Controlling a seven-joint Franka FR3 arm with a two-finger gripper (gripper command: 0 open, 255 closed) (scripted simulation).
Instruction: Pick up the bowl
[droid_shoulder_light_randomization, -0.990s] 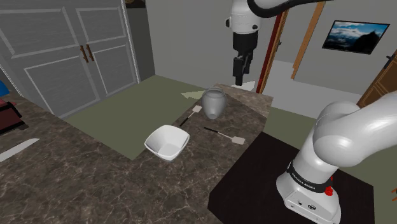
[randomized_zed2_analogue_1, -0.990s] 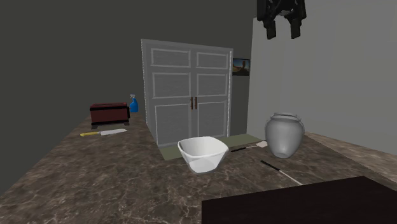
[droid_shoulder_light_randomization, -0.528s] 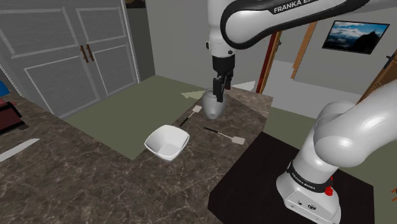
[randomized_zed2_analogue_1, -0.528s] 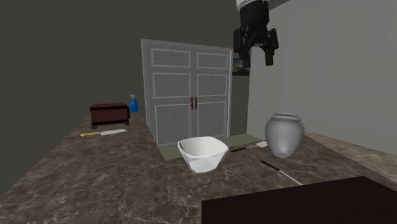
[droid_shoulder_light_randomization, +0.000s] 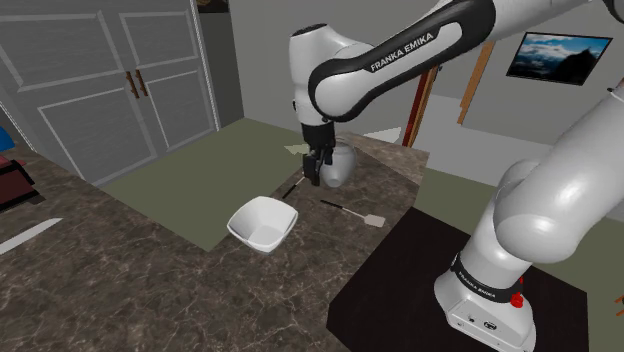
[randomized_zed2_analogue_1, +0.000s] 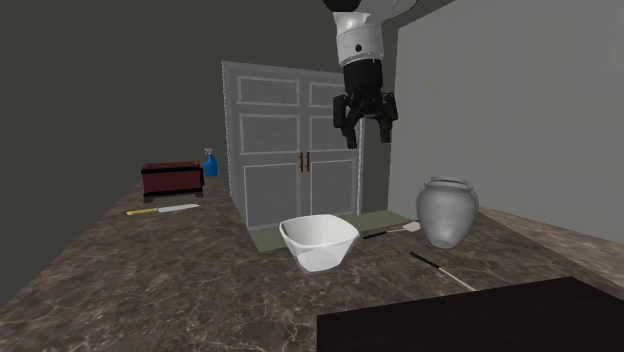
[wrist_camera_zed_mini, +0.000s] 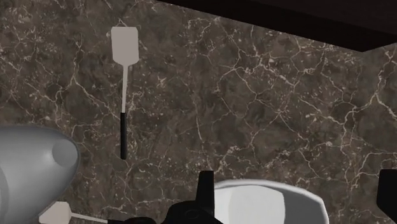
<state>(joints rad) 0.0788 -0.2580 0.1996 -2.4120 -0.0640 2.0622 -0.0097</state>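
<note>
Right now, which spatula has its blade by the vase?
The spatula on the doors' side; the other spatula points its handle at the vase.

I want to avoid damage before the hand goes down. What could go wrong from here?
1. The open hand hangs above the white bowl, and the grey vase stands close by; the descending arm might knock the vase.
2. The bowl's walls slope, so the fingers may slip off the rim or tip it.

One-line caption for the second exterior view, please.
Open gripper hangs above the dark marbled counter, white bowl below it, grey vase nearby.
</note>
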